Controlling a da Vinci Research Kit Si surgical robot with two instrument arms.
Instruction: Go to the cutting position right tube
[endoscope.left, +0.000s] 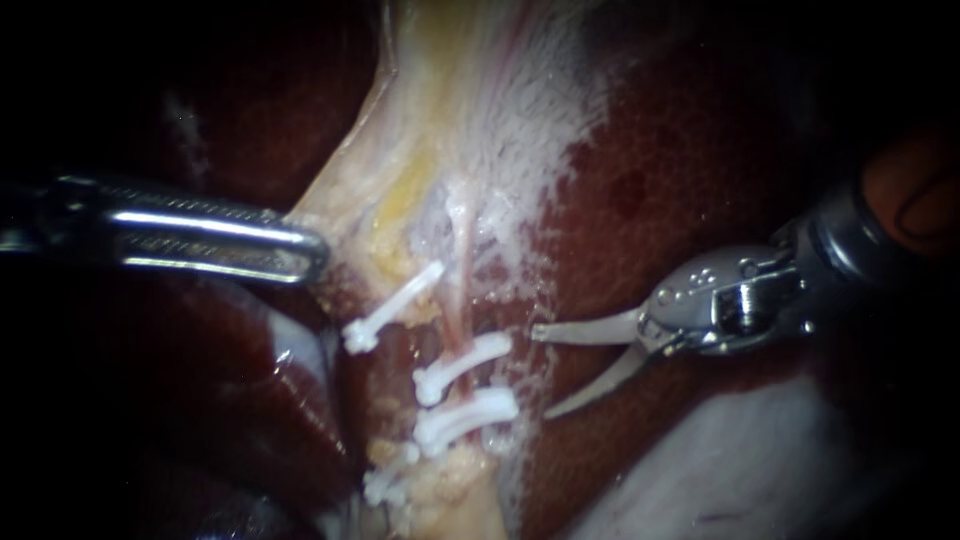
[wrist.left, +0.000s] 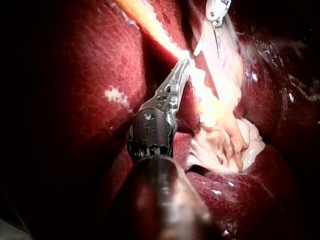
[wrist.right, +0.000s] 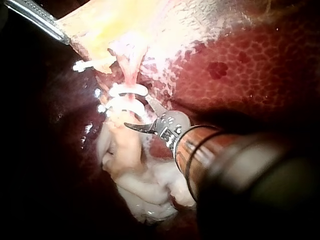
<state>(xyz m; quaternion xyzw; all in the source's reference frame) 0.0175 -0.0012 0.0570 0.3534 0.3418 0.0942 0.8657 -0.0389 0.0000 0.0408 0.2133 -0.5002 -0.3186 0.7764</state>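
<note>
Steel-bladed, my right instrument (endoscope.left: 540, 372) gapes wide near the clipped right tube (endoscope.left: 458, 315) while my left instrument (endoscope.left: 318, 250) clamps pale tissue (endoscope.left: 420, 150); closing too near could shear a clip (endoscope.left: 462, 362) loose

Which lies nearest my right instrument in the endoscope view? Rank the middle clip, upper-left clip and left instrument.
1. Middle clip, just ahead of the right instrument.
2. Upper-left clip, further left, higher.
3. Left instrument, far left.
</note>
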